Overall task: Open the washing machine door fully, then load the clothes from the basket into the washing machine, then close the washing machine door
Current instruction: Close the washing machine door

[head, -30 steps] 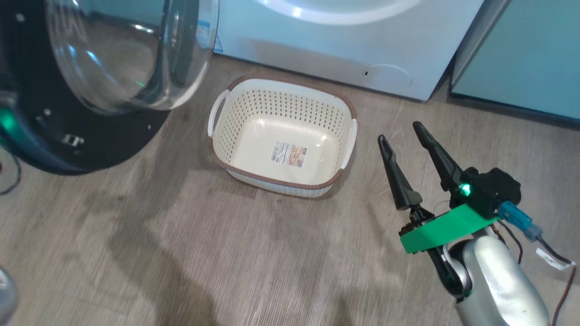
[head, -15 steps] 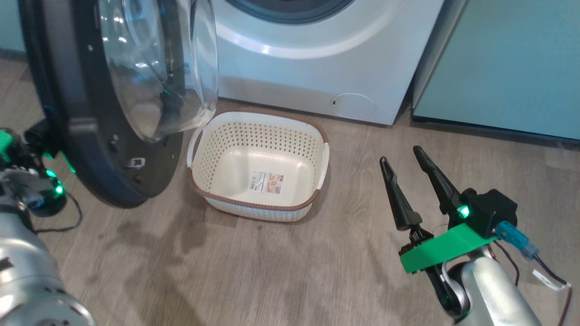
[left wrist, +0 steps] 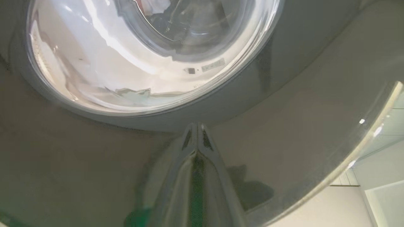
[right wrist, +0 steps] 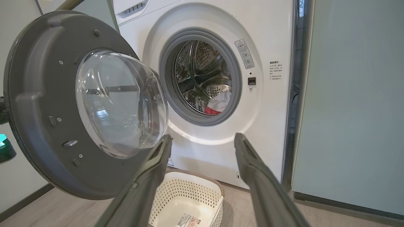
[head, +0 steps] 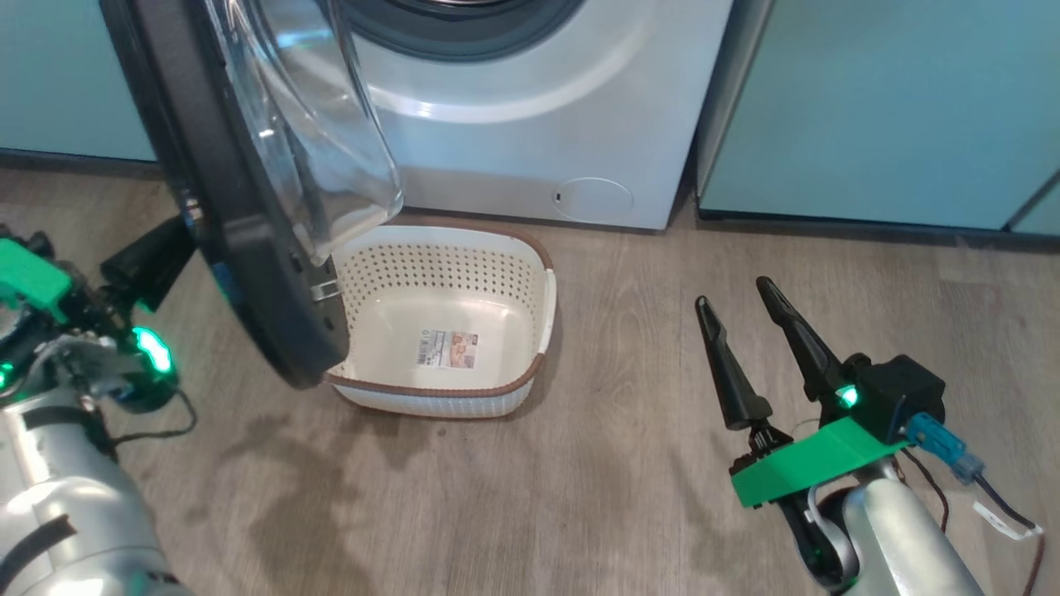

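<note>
The washing machine (head: pixel 538 124) stands open, its steel drum (right wrist: pixel 202 72) holding the red and white clothes (right wrist: pixel 217 102). The door (head: pixel 248 248) stands half swung, its glass bowl (head: pixel 331 124) hanging over the left end of the basket (head: pixel 431 389), which is empty but for its label. My left gripper (head: pixel 166 248) sits behind the door's outer face; in the left wrist view its fingers (left wrist: pixel 197 135) are shut and touch the glossy black ring (left wrist: pixel 284 110). My right gripper (head: pixel 733 294) is open and holds nothing above the floor right of the basket. It faces the drum (right wrist: pixel 202 137).
Pale teal cabinets flank the machine on the right (head: pixel 869 108) and left (head: pixel 66 74). Wood-look floor (head: pixel 580 497) spreads in front of the machine. A dark skirting (head: pixel 828 223) runs under the right cabinet. Loose cables (head: pixel 994 505) hang by my right wrist.
The head camera has lifted and turned. The door has swung from wide open toward the machine, now overlapping the basket's left end. My left gripper has come in behind it. The right gripper has moved a little farther from the basket.
</note>
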Tool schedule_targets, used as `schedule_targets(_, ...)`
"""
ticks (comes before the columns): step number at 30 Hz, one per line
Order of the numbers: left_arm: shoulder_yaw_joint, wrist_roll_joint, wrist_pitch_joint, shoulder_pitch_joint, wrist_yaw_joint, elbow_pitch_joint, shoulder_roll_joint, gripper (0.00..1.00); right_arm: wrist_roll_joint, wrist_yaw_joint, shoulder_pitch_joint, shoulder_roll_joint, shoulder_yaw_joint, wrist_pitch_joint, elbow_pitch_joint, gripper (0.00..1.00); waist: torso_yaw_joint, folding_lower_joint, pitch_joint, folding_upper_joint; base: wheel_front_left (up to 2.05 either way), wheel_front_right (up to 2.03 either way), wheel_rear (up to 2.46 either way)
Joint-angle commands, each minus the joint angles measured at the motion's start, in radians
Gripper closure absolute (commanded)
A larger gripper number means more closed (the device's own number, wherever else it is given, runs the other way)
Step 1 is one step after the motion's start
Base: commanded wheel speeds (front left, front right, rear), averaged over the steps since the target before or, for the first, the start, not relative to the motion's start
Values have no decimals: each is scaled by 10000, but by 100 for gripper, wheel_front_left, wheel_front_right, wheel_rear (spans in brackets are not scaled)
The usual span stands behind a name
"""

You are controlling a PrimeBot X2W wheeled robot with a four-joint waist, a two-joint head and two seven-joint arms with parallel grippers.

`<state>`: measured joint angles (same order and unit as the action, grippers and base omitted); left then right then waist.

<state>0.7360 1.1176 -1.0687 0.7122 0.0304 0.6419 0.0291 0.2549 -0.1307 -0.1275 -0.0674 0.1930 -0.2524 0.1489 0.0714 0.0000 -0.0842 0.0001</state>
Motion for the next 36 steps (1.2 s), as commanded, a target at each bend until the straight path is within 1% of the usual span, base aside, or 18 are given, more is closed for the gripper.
schedule_targets(1, -385, 525, 130, 32, 6, -133, 217, 100, -84, 0, -175, 96, 176, -93, -358, 0, -160, 0, -116, -1, 0, 0, 0)
schedule_targets(6, -1779, 2067, 1369, -210, 137, 97, 214, 100, -137, 0, -305, 95, 77, -93, -453, 0, -549, 0, -301, -1, 0, 0, 0)
schedule_targets(9, -2666, 2798, 2033, -378, 165, 67, 214, 100, -158, 0, -363, 87, 5, -93, -497, 0, -792, 0, -423, -1, 0, 0, 0)
schedule_targets(12, -3455, 3407, 2674, -541, 92, -61, 213, 100, -171, 0, -386, 89, 30, -93, -517, 0, -1053, 0, -560, -1, 0, 0, 0)
schedule_targets(15, -4029, 3925, 3223, -667, 18, -248, 213, 100, -153, 0, -416, 98, 0, -93, -553, 0, -1338, 0, -738, -1, 0, 0, 0)
schedule_targets(20, -4576, 4618, 4352, -731, 108, -449, 213, 100, -124, 0, -488, 116, -56, -93, -621, 0, -1840, 0, -1067, -1, 0, 0, 0)
schedule_targets(26, -5056, 5345, 5738, -377, 298, -290, 213, 100, -101, 0, -577, 137, -207, -93, -734, 0, -2355, 0, -1504, -1, 0, 0, 0)
schedule_targets(27, -5056, 5345, 5738, -377, 298, -290, 213, 100, -101, 0, -577, 137, -207, -93, -734, 0, -2355, 0, -1504, -1, 0, 0, 0)
schedule_targets(30, -5265, 5643, 6347, -25, 454, -85, 212, 100, -59, 0, -618, 148, -212, -93, -733, 0, -2606, 0, -1703, -1, 0, 0, 0)
schedule_targets(36, -5827, 6318, 7241, 712, 848, 163, 212, 100, 36, 0, -700, 163, -193, -93, -732, 0, -3136, 0, -2022, -1, 0, 0, 0)
